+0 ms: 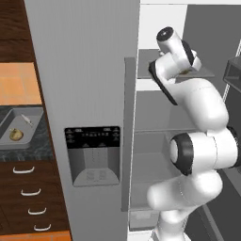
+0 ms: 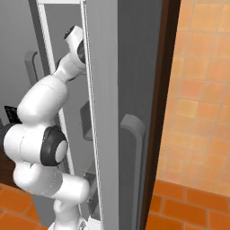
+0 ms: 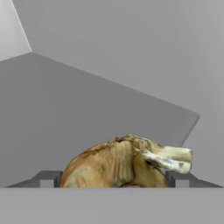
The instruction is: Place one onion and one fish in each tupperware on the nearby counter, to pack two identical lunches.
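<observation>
An onion [image 3: 113,164], tan and papery with a pale stalk end, lies on a grey fridge shelf [image 3: 65,109] in the hand view. My gripper [image 3: 113,178] is low around it, with one dark fingertip [image 3: 49,178] against its left side and the other against its right. In the left base view the arm reaches into the open fridge at an upper shelf [image 1: 207,73]. Far left there, a grey tupperware [image 1: 29,134] sits on the dark counter [image 1: 46,141]. It holds another onion [image 1: 16,134] and a small silvery fish [image 1: 27,120].
The closed grey fridge door [image 1: 89,94] with its dispenser panel [image 1: 92,155] stands between the arm and the counter. Brown drawers [image 1: 28,193] with silver handles lie under the counter. In the right base view an open fridge door [image 2: 121,90] edges the arm, and an orange tiled wall [image 2: 197,90] is on the right.
</observation>
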### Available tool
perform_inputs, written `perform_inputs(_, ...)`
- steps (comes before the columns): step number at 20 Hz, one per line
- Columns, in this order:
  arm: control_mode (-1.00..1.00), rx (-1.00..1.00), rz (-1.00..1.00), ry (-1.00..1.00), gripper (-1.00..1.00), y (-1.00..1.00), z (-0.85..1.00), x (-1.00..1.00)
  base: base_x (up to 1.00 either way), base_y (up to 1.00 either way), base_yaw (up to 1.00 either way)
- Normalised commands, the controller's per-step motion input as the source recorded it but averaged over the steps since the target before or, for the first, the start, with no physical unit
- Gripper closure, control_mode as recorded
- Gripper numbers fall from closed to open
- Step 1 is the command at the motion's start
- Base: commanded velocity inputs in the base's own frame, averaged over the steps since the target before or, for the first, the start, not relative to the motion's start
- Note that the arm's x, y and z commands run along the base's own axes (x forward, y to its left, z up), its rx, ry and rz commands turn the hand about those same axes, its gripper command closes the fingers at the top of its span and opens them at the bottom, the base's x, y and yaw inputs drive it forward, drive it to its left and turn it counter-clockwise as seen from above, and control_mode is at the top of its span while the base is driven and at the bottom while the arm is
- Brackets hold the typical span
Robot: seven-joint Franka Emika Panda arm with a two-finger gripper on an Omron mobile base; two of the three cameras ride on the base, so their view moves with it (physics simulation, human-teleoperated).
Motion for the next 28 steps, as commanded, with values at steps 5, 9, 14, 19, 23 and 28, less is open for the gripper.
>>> perform_inputs(5,-1.00,0.00,0.06,0.00,1.00,0.27,0.04,-1.00,0.00,0.00,0.00)
perform_inputs(9,-1.00,0.00,0.33,0.00,1.00,0.51,0.04,-1.00,0.00,0.00,0.00)
perform_inputs(14,-1.00,0.00,0.56,0.04,1.00,0.62,-0.05,-0.92,0.00,0.00,0.00)
perform_inputs(19,-1.00,0.00,0.64,0.06,1.00,0.26,-0.04,-0.84,0.00,0.00,0.00)
perform_inputs(23,-1.00,-0.02,0.56,0.07,1.00,0.28,-0.02,-0.99,0.00,0.00,0.00)
perform_inputs(28,1.00,0.00,0.00,0.00,1.00,0.00,0.00,0.00,-0.92,0.91,0.48)
